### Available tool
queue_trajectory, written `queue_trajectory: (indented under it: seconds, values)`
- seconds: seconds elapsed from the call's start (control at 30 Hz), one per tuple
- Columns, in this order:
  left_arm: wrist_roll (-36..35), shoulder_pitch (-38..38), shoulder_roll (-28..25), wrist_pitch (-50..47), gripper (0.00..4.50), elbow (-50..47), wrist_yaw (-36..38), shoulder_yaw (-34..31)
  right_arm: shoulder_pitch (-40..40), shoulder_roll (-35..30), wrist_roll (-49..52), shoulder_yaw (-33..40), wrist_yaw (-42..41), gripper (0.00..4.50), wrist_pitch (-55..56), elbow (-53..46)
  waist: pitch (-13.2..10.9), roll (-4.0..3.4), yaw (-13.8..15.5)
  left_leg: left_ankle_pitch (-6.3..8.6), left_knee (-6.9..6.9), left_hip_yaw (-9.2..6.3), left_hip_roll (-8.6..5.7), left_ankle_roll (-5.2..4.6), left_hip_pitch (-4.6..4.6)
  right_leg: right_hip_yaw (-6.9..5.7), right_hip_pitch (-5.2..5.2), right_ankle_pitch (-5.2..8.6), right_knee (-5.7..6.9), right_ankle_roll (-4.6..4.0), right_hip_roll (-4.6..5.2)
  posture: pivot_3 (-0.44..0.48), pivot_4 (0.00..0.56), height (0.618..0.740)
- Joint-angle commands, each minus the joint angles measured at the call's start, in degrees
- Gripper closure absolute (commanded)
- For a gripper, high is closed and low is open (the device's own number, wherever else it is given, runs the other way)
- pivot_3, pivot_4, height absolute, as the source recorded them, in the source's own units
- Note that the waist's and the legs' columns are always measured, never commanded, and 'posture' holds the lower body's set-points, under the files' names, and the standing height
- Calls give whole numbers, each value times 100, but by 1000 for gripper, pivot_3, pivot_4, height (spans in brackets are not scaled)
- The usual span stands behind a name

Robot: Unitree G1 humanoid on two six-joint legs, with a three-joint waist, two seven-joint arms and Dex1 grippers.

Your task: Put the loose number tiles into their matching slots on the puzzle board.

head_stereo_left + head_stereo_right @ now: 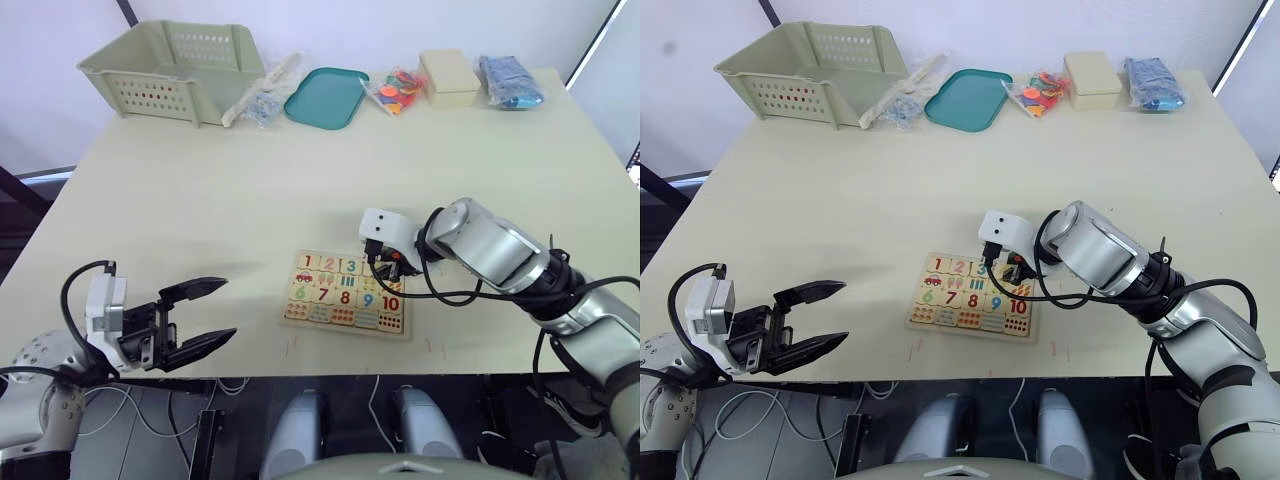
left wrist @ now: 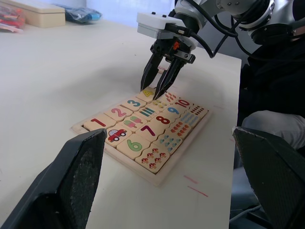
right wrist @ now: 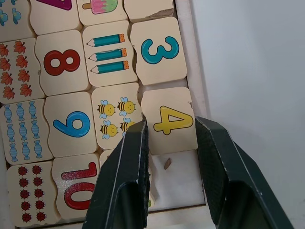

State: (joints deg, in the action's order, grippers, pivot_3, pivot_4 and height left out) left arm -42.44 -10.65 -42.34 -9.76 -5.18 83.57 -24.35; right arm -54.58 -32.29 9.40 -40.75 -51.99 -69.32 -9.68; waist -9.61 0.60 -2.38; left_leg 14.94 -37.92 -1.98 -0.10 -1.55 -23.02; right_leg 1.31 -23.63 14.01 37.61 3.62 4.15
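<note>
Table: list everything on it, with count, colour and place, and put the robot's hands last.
Puzzle board: one, pale wood, near edge of the table, centre.
Number tiles: 1, 2, 3 and 4 seated in the top row; the slot beside the 4 is empty.
Basket: one, pale green, far left.
Tray: one, teal, far centre.
Clear bag: one, between basket and tray.
Bag of bright pieces: one, right of the tray.
Box: one, cream, far right.
Blue bag: one, right of the box.
Left hand: open, over the table's near left edge.
Right hand: closed, fingers astride the 4 tile.
</note>
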Motion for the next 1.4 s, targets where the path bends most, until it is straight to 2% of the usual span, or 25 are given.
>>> queue_trajectory:
  seconds: [0.03,0.93,0.97,1.03,1.07,1.23,1.4]
  values:
    - [-55,-16,-24,31,0,-106,-5,-106,-101,-15,-8,61,-26,3613,132,-84,0,0,0,0,1,0,0,0,0,0,0,0,0,0,0,0,150,740]
    - [-65,-62,-28,23,0,-134,-8,-89,-56,-113,-91,-80,-232,3613,284,-135,0,-1,6,0,9,0,-3,0,0,0,-2,0,-4,0,1,0,150,740]
    - [-65,-59,-28,23,0,-133,-10,-89,-52,-108,-88,-67,-225,2578,277,-140,0,-1,6,0,9,0,-3,0,0,0,-2,0,-5,0,1,0,150,740]
    - [-67,-50,-30,19,0,-130,-14,-89,-56,-98,-100,-44,-194,2018,268,-140,0,-1,5,0,9,0,-3,0,0,0,-2,0,-5,0,1,0,150,740]
    - [-68,-45,-31,16,0,-128,-16,-89,-61,-97,-103,-38,-188,1372,266,-139,0,-1,5,0,10,0,-3,0,0,0,-2,0,-5,0,1,0,150,740]
    - [-68,-47,-37,7,0,-129,-20,-96,-80,-106,-62,92,-177,1372,263,-188,-1,-1,4,0,13,1,-3,0,0,0,-3,0,-6,0,1,0,150,740]
    - [-69,-51,-40,0,0,-125,-35,-112,24,-149,184,559,-195,1372,335,-409,-2,-1,6,0,14,1,-3,0,-1,0,-4,0,-6,0,1,0,150,740]
